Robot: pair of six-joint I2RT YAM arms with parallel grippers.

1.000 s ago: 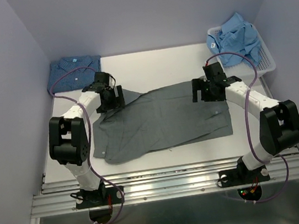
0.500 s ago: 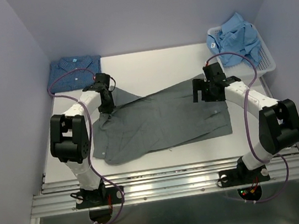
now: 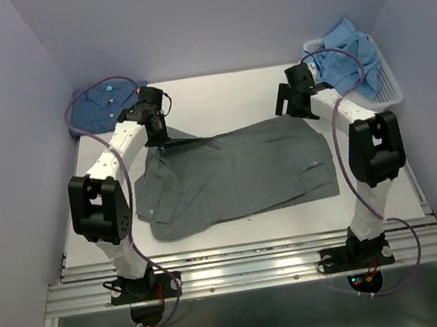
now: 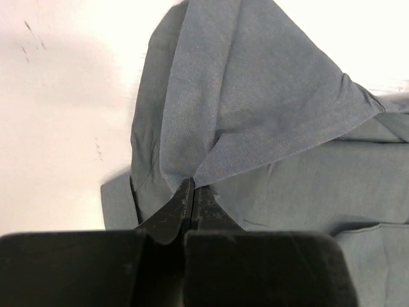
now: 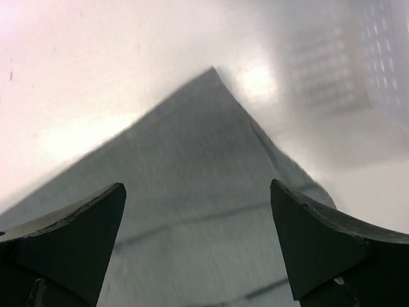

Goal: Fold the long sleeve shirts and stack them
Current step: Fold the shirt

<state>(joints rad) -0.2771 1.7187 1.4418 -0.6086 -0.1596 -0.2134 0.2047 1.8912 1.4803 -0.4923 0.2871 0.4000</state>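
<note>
Grey shirt (image 3: 236, 173) lies spread mid-table; the left wrist view shows the left gripper (image 4: 192, 190) pinching its raised fold. Right gripper (image 5: 197, 188) gapes wide over its far right corner. Far left, the dotted shirt (image 3: 100, 103) bears a collar label too small to read.

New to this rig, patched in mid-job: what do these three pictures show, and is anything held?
Two robot arms are bolted at the near edge of the white table. The wide picture looks down from above and behind; the other two come from wrist cameras. A plain grey button-up shirt lies spread on the table. A folded dark blue dotted shirt sits far left; a light blue shirt fills a white mesh basket far right. The left end effector is shut, pinching the grey shirt. The right end effector hangs open above that shirt's corner, holding nothing.
</note>
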